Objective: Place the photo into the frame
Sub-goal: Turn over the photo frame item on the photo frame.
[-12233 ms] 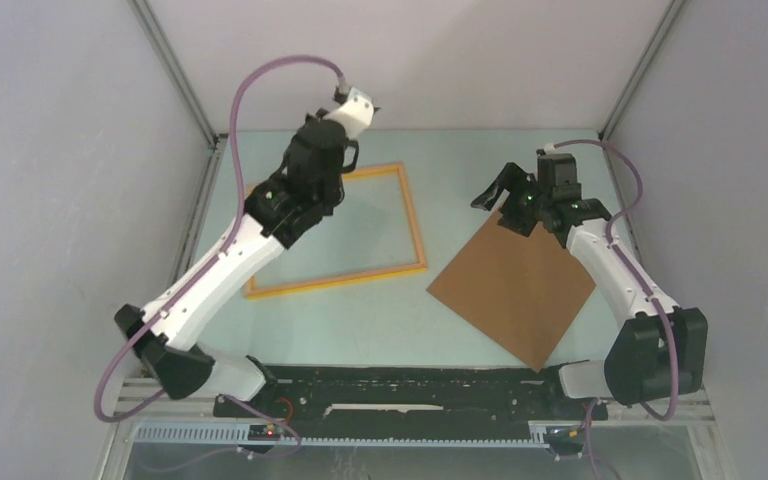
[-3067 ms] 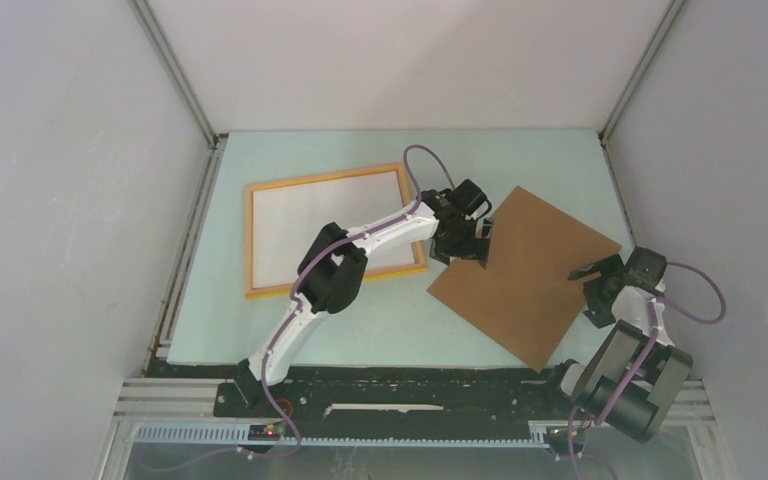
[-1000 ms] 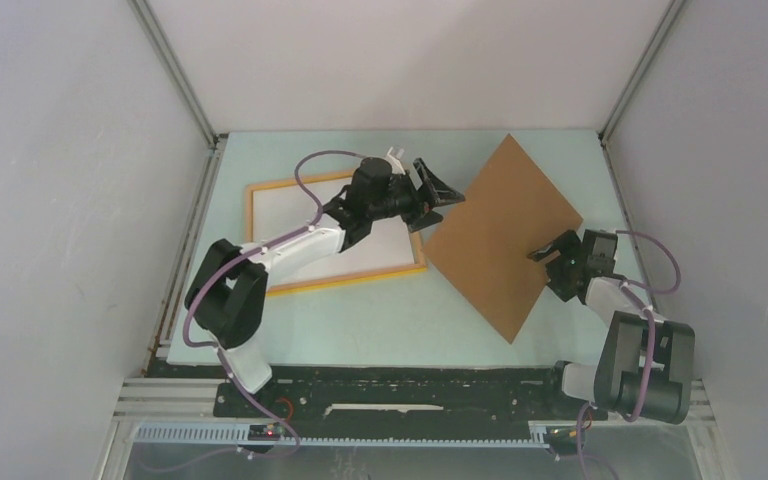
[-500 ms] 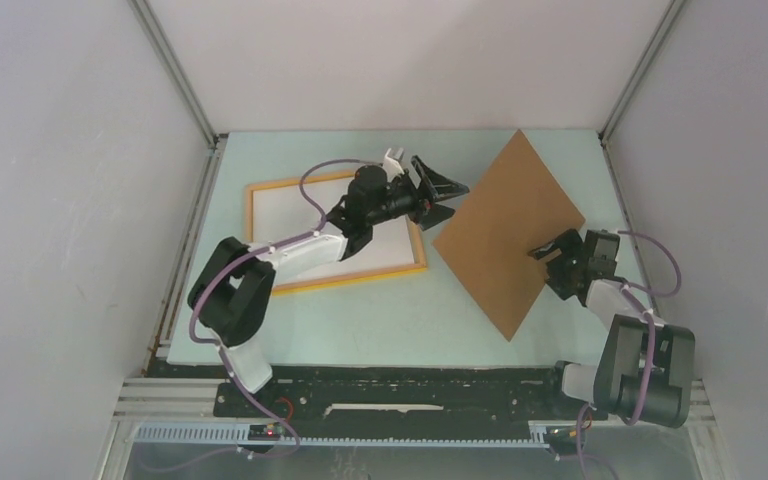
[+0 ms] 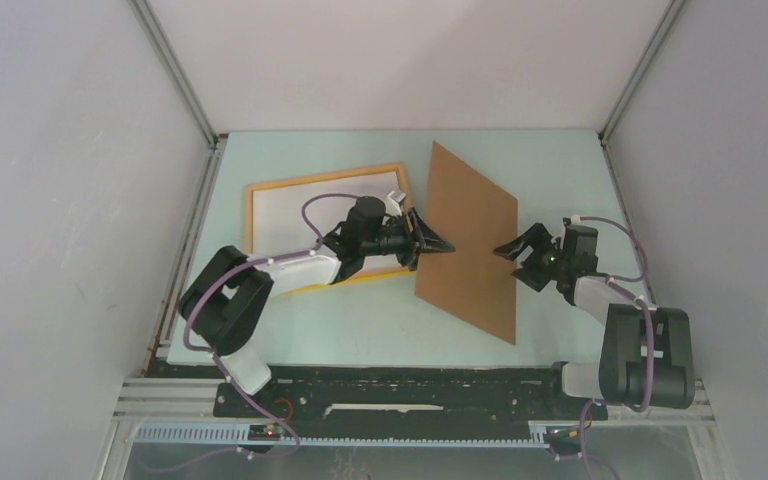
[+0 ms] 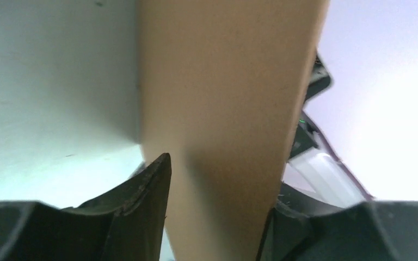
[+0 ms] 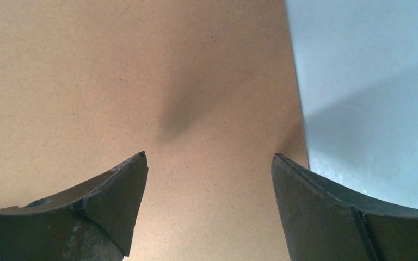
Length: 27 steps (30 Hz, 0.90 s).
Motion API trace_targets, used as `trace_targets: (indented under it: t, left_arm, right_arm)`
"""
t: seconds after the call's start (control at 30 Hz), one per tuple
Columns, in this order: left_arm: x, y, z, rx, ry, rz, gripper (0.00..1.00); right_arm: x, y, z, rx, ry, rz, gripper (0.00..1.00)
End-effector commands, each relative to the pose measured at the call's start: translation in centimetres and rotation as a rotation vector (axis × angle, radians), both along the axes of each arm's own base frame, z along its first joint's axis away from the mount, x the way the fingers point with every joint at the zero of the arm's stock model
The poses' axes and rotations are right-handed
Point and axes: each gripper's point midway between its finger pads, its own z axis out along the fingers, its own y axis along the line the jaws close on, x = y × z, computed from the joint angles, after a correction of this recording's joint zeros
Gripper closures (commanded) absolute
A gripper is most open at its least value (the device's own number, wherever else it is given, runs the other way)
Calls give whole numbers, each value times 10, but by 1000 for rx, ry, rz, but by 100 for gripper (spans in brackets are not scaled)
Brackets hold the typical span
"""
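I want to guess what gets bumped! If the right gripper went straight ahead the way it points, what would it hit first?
The brown board. The right gripper, jaws wide open, faces its flat side with nothing in between. It looks very close, maybe touching already; the pictures can't settle that.

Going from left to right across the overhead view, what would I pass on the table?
frame → left gripper → brown backing board → right gripper

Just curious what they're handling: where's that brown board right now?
In the overhead view, the brown board stands tilted at mid-table, right of the frame, between the left hand and right hand.
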Motion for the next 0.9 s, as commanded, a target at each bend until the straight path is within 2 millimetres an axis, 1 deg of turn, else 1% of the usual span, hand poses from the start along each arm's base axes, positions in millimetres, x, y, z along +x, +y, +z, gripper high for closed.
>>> trace_targets:
  t: [0.0, 0.07, 0.17, 0.2, 0.23, 0.27, 0.3, 0.37, 0.4, 0.43, 0.57, 0.63, 0.7, 0.77, 0.87]
  left_arm:
    - [-5, 28, -24, 363, -143, -24, 48]
    - [-1, 36, -26, 415, -169, -14, 48]
    - [-1, 38, -30, 418, -144, -23, 51]
    - [-2, 39, -30, 418, -151, -28, 43]
    - [-3, 39, -26, 412, -172, -31, 27]
    - [-4, 41, -20, 396, -203, -29, 16]
    - [-3, 42, -8, 364, -251, -14, 10]
    - [0, 47, -1, 360, -275, 16, 9]
    - [0, 48, 0, 354, -274, 11, 12]
    - [0, 48, 0, 349, -268, 6, 17]
    - [-2, 52, -5, 356, -244, 21, 40]
    - [-2, 57, -7, 363, -248, 35, 47]
    - [-2, 62, -7, 385, -258, 42, 56]
    - [-1, 69, -6, 423, -271, 46, 68]
    - [4, 82, -1, 512, -315, 54, 79]
  right_arm:
    - [-31, 32, -11, 111, 119, 115, 9]
    - [-30, 32, -11, 105, 115, 117, 9]
    - [-29, 31, -12, 93, 117, 118, 10]
    - [-29, 31, -12, 89, 118, 122, 10]
    - [-30, 31, -13, 84, 119, 123, 10]
    - [-30, 30, -14, 81, 122, 125, 9]
    - [-30, 30, -14, 78, 120, 127, 10]
    - [-29, 31, -15, 81, 121, 131, 10]
    - [-28, 31, -15, 83, 123, 131, 10]
    - [-29, 32, -16, 87, 126, 132, 10]
    - [-29, 33, -17, 92, 127, 138, 10]
    - [-30, 32, -16, 85, 127, 137, 10]
    - [-30, 32, -15, 81, 123, 139, 10]
    - [-29, 31, -13, 79, 114, 139, 10]
    - [-28, 30, -11, 66, 106, 145, 10]
